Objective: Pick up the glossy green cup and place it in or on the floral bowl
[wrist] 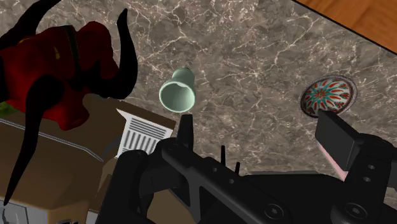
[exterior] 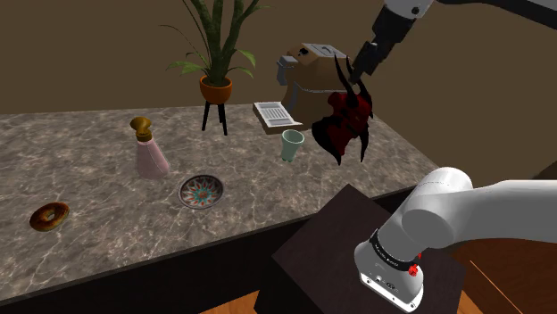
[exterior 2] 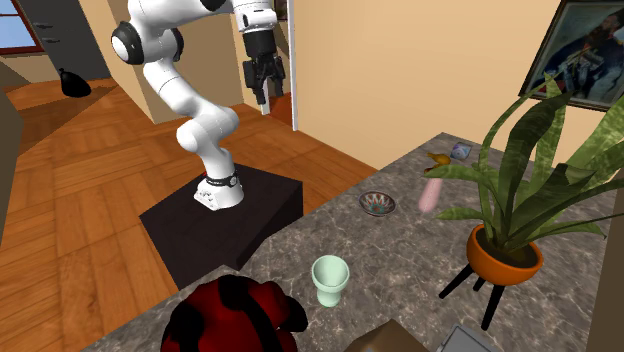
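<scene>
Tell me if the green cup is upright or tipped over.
Upright: the cup stands on its foot on the counter, open mouth facing up.

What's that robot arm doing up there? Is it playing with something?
It isn't holding anything yet. The white arm's black gripper hangs open high above the marbled counter, looking down at the pale green cup. The cup stands upright beside a red horned figure. The patterned bowl, where the cup should go, sits apart from it with nothing inside.
</scene>
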### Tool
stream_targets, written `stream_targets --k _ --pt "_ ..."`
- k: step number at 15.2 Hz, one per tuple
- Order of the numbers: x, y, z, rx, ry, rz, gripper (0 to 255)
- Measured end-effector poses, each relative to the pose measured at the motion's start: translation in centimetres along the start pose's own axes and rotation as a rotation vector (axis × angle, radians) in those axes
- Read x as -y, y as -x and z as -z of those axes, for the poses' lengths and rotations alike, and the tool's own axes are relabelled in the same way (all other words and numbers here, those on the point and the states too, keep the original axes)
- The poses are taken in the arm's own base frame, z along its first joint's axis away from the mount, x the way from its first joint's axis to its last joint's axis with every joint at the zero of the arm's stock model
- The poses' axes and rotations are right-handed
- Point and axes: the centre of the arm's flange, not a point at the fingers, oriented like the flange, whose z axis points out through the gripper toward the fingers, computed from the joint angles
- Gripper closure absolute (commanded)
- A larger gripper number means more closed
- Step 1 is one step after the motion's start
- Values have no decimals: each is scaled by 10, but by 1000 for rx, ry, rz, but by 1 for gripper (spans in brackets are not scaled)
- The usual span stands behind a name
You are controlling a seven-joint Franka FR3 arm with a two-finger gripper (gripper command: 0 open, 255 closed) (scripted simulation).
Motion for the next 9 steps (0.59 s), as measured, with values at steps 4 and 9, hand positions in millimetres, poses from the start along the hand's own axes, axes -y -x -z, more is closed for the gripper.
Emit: stream_targets --k 4,9 --pt "-4 -12 -24 6 0 9 0" --pt "-18 -35 -85 19 2 30 0"
